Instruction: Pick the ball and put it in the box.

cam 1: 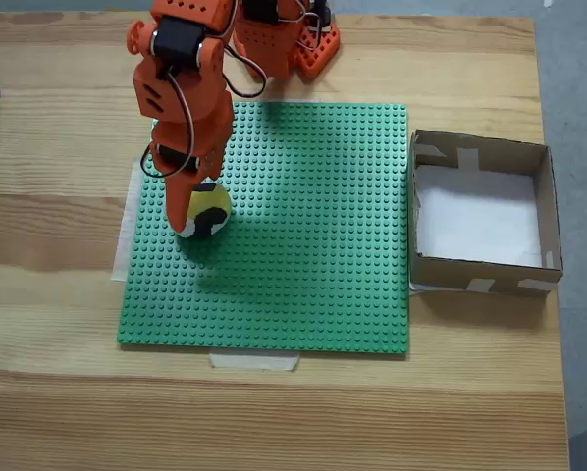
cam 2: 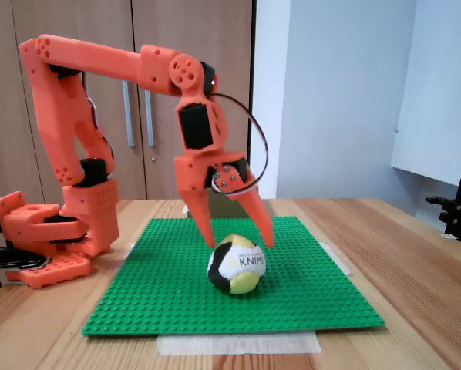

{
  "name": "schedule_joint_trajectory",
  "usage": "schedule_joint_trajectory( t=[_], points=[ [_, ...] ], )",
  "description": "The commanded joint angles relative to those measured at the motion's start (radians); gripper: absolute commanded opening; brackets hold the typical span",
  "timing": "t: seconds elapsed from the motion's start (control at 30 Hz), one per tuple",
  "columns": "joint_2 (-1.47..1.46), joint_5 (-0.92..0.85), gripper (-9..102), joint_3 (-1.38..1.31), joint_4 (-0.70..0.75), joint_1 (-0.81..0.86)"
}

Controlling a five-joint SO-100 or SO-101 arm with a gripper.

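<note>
Where the green studded baseplate lies taped to the wooden table, the ball sits on its studs, close to the plate's left edge in the top-down fixed view and well apart from the box. Ball is round, so no long axis to note; in the side-on fixed view its white patch with black lettering faces the camera, yellow patches low and at the top, black between. Orange arm reaches out from its base, which stands off the plate's far edge in the top-down view. Gripper hangs point-down over the ball, jaws spread wide, one fingertip at the ball's upper left, the other at its upper right in the side-on view; whether they touch the ball, cannot tell. Nothing is gripped. Box stands just beside the plate's right edge in the top-down view, open side up, white bottom bare, pale tape strips on its walls.
</note>
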Motion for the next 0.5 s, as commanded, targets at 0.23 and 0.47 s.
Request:
schedule_joint_trajectory(
  t=[0.23, 0.47],
  points=[
    [0.026, -0.032, 40, 0.092, -0.118, 0.015],
    [0.026, -0.054, 37, 0.15, -0.202, 0.025]
  ],
)
